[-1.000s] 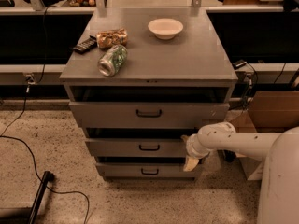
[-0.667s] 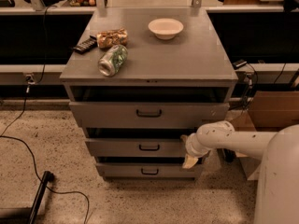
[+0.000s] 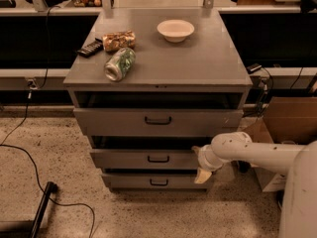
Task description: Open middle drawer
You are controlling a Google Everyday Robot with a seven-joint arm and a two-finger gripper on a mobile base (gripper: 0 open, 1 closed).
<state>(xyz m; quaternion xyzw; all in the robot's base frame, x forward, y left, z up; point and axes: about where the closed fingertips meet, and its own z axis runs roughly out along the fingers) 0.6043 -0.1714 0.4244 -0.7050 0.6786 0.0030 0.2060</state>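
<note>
Table (image 3: 198, 63): grey cabinet with a flat top and three drawers stacked under it, right in front of me.
My arm (image 3: 262, 152): white, reaching in from the right, low, at the level of the middle drawer.
Cardboard box (image 3: 292, 118): on the floor to the right of the table, behind my arm.
Top drawer (image 3: 114, 120): the tallest and widest front, with a dark gap above it.
Bottom drawer (image 3: 129, 181): the narrowest front, just below my end effector.
Bowl (image 3: 175, 30): white, upright, at the back of the table top.
Can (image 3: 119, 64): lying on its side near the left front of the top.
Snack bag (image 3: 119, 40): just behind the can.
Black remote (image 3: 89, 48): at the left edge, beside the bag.
Cable (image 3: 29, 155): loose on the floor to the left, well apart from me.
Change: compared with a second ago, the drawer fronts and my end effector sit in much the same places.
Middle drawer (image 3: 124, 158): between the other two, with a dark gap above its front and its black handle (image 3: 158, 158) at the centre.
End effector (image 3: 199, 162): at the right end of the middle drawer's front, to the right of the handle and apart from it; it is mostly open.
</note>
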